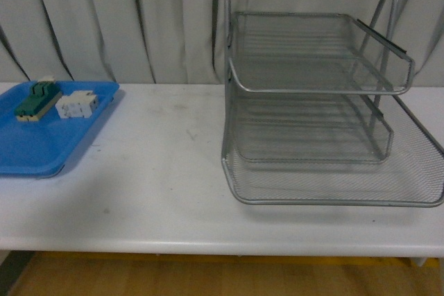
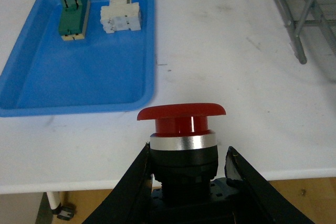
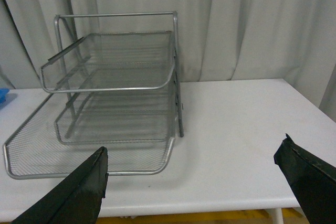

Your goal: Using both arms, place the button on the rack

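A grey curtain (image 1: 139, 19) hangs behind the white surface (image 1: 159, 171). The rack (image 1: 319, 93) stands on its right part, with the lowest shelf reaching nearest the front edge. A blue tray (image 1: 41, 150) lies at the left, and bare surface separates them. In it sit a green block (image 1: 38, 100) and a white block (image 1: 76, 105), their markings too small to read. The left claw (image 2: 189, 149) grips the button (image 2: 181, 124) by its dark body, cap up, over the front edge and well apart from the rack. The right claw (image 3: 194, 148) gapes wide, facing the rack.
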You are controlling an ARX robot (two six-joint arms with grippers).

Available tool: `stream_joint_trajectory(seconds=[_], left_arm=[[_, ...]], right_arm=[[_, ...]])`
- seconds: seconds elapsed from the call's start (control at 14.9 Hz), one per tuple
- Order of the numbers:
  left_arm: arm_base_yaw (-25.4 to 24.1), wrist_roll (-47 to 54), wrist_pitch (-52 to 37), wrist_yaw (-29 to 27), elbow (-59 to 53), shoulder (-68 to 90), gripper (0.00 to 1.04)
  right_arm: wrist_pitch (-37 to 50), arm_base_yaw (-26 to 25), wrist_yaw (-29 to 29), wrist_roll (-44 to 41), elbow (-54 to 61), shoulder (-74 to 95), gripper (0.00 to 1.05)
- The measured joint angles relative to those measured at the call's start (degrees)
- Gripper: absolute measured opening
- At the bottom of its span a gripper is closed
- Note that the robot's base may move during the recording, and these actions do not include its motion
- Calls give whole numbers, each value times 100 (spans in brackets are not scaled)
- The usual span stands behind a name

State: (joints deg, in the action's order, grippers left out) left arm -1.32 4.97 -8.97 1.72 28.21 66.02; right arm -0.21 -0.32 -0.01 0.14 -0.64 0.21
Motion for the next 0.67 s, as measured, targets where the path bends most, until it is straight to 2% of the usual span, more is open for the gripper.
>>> stream_joint_trajectory(seconds=[0.13,0.2,0.34,0.54,0.67], left_arm=[[-2,0,11,-2,0,-2,36],[17,39,-267,83,-55,42,36],[662,369,-999,444,129,662,36],[1620,732,-1019,732,1237,2312,36],[2114,909,-883,721,2044,3239,36]], right_arm=[[7,0,0,2,0,0,98],[-20,0,24,2,0,2,98],[2,0,15,2,0,0,98],[-2,0,17,2,0,0,98],[-4,0,17,2,0,0,98]])
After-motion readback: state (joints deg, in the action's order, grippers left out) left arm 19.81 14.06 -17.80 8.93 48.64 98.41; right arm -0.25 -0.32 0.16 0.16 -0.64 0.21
